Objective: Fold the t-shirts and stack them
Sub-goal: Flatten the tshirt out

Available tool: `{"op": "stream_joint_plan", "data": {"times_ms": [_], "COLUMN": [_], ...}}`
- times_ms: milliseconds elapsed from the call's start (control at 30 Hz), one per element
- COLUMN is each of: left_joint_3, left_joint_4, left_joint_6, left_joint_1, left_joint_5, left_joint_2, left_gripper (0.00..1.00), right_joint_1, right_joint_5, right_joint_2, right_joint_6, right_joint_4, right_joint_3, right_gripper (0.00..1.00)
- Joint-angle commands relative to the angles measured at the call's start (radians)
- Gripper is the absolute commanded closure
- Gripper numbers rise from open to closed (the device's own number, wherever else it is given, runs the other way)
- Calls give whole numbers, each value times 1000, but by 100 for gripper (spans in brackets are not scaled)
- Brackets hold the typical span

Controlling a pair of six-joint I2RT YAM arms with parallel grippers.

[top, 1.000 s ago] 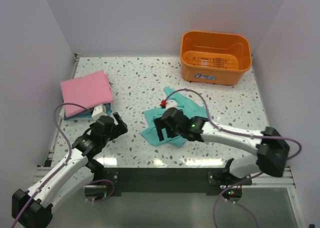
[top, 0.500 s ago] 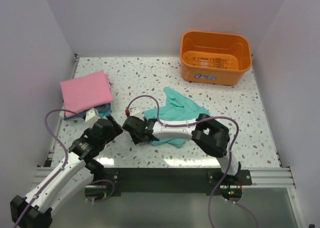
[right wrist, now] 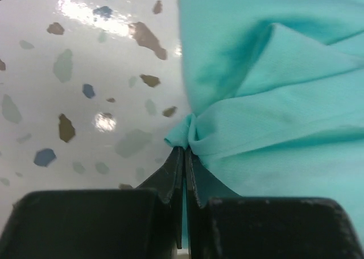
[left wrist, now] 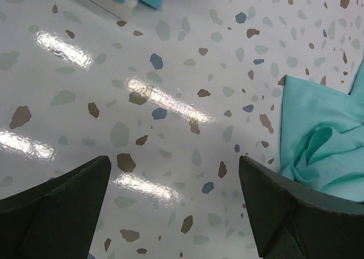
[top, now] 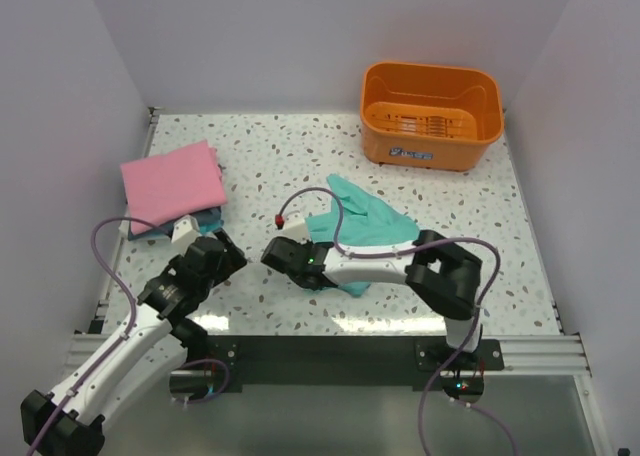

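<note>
The crumpled teal-green short-sleeved cotton t-shirt [top: 366, 222] lies bunched near the middle of the speckled white counter [top: 270, 151], not yet flat enough to fold; the right gripper [top: 283, 257] has reached across to its left edge, and the right wrist view shows the jaws pressed fully together on a small gathered fold of that hem [right wrist: 190, 131], low against the counter. Pinching at the very edge rather than the middle looks deliberate; a hold there lets the cloth be drawn out and spread instead of lifted as a lump.

The left gripper [top: 224, 248] hangs over bare counter just left of the shirt, its jaws spread wide with nothing between them; its wrist view shows the shirt's edge [left wrist: 321, 140] off to one side, apart from both fingers. It seems placed to take a second corner, since spreading a shirt wants two holds.

The folded pink cloth t-shirt [top: 173, 181] rests on the darker blue-teal folded t-shirt [top: 208, 217] at the far left; this is evidently the stack, set well apart from the working area so that dragging cloth will not disturb it. The orange slotted plastic basket [top: 431, 112] stands at the far right corner, well apart from both arms.
</note>
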Motion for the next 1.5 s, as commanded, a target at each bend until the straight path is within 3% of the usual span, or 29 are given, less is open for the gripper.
{"op": "stream_joint_plan", "data": {"times_ms": [0, 167, 433, 567, 767, 900, 1133, 1233, 1333, 1367, 1467], "left_joint_3": [13, 22, 66, 123, 230, 293, 355, 384, 402, 422, 442], "left_joint_4": [85, 268, 564, 650, 715, 707, 702, 695, 676, 673, 590], "left_joint_6": [63, 148, 208, 240, 269, 290, 306, 307, 310, 312, 324], "left_joint_1": [-1, -1, -3, -13, -24, -47, -98, -131, -168, -177, -184], "left_joint_5": [50, 161, 336, 331, 290, 254, 222, 208, 159, 127, 57], "left_joint_2": [11, 129, 460, 589, 786, 901, 1063, 1114, 1156, 1165, 1141], "left_gripper": [0, 0, 0, 0, 0, 8, 32, 51, 80, 100, 100], "right_joint_1": [-5, -32, -296, -328, -331, -330, -331, -330, -333, -336, -366], "right_joint_5": [124, 225, 450, 514, 554, 574, 580, 595, 595, 590, 560], "right_joint_2": [-255, -586, -1063, -1174, -1174, -1180, -1209, -1203, -1169, -1159, -1100], "right_joint_6": [-26, -30, 199, 270, 408, 422, 411, 412, 399, 373, 264], "right_joint_4": [51, 4, -427, -579, -748, -788, -777, -770, -750, -739, -655], "right_joint_3": [-100, -230, -387, -395, -396, -376, -396, -401, -398, -396, -380], "right_gripper": [100, 100, 100, 100, 100, 100, 100, 100, 100, 100, 100]}}
